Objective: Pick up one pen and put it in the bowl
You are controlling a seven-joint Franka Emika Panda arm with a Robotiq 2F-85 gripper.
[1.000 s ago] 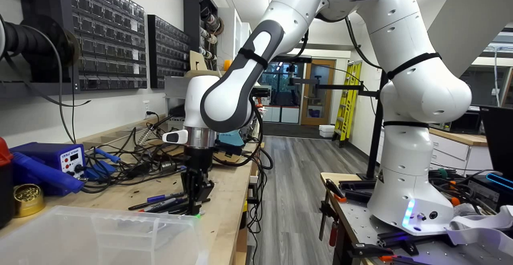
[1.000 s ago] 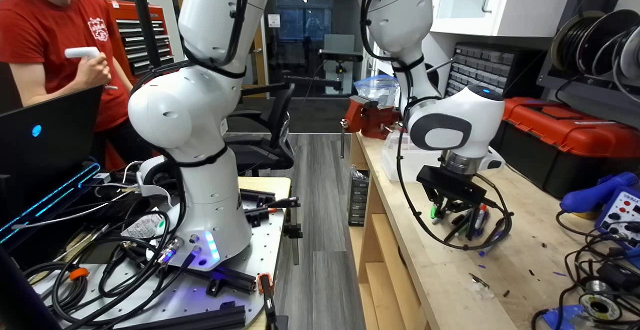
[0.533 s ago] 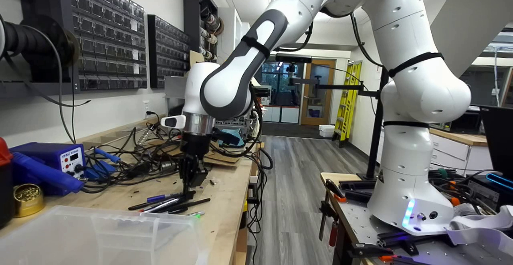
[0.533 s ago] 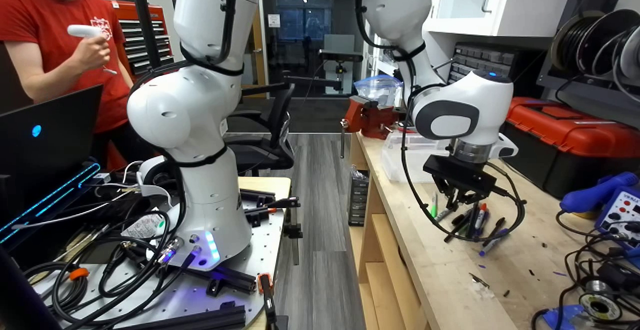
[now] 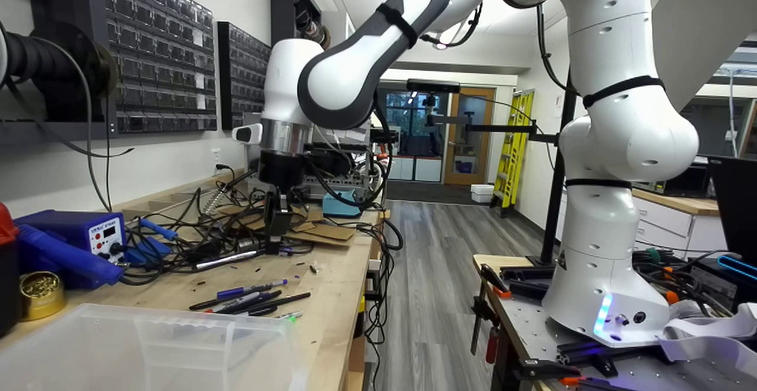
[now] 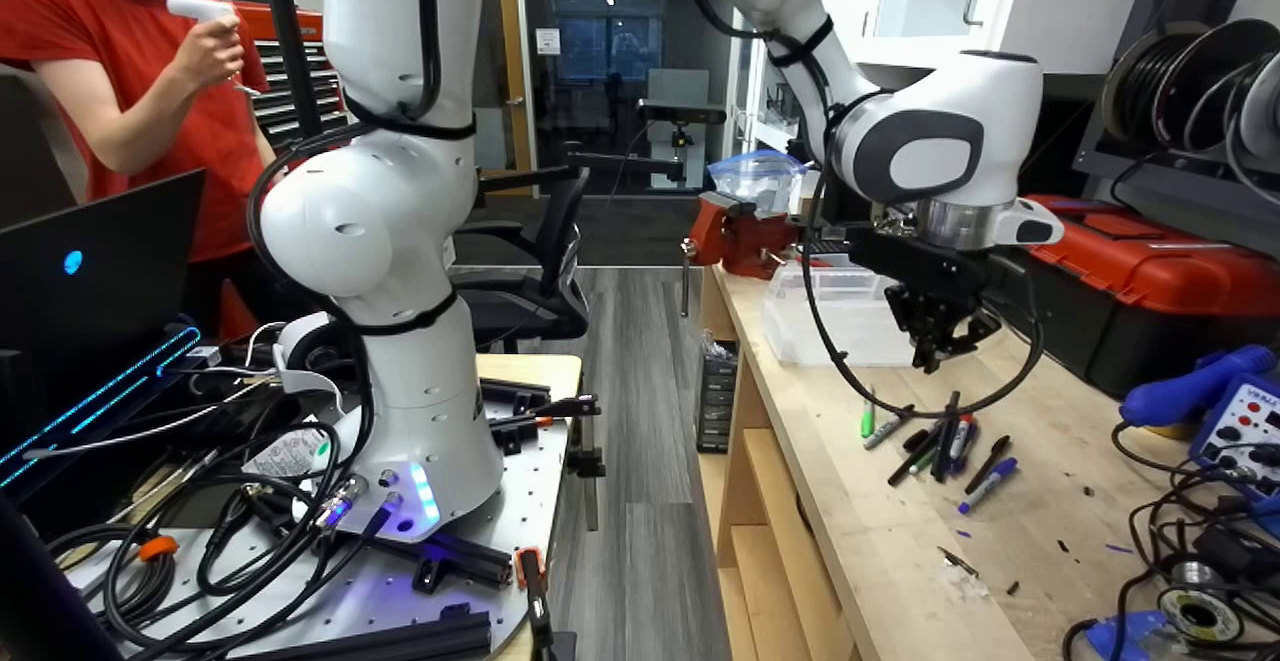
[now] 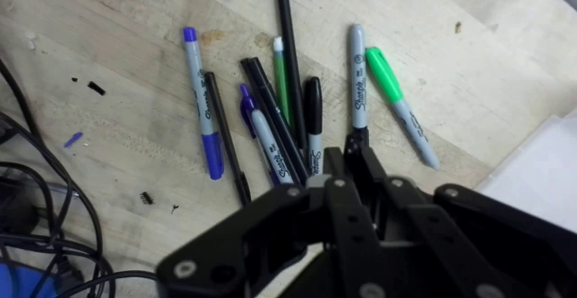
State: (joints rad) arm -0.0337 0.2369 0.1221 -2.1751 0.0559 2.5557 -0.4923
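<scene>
Over the bench (image 6: 900, 541) | pincer (image 7: 353, 153) hovers, jaws close together | pens (image 7: 314, 108) lie loose below | translucent bowl (image 5: 177, 355) near them

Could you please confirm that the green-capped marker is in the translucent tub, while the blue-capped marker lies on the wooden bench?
Not quite: the green-capped marker lies outside the translucent tub, on the wooden bench, as an exterior view shows. The blue-capped marker does lie on the bench.

Grey plank floor (image 5: 437, 296) — wooden door (image 5: 473, 145) — beside it, perhaps a window (image 5: 408, 119)
</scene>
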